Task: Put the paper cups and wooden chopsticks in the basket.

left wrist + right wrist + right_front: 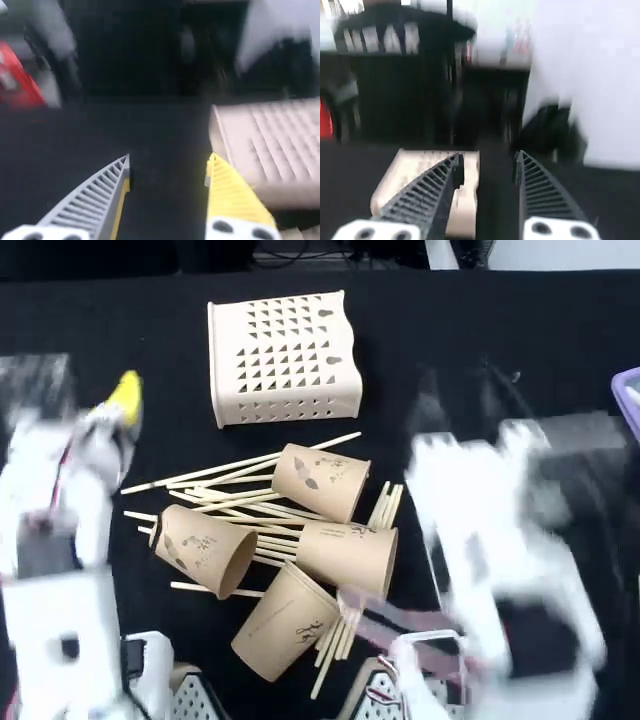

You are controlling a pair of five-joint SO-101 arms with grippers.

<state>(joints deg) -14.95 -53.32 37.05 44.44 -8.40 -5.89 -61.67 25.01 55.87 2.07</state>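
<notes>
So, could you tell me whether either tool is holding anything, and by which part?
Nothing is held: the left tool and the right tool are both open and empty.

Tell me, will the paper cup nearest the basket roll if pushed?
Probably. The paper cup lies on its side, so it may roll, curving because it tapers. It looks thin, so squeezing hard might crush it. The chopsticks beneath could slide.
</notes>
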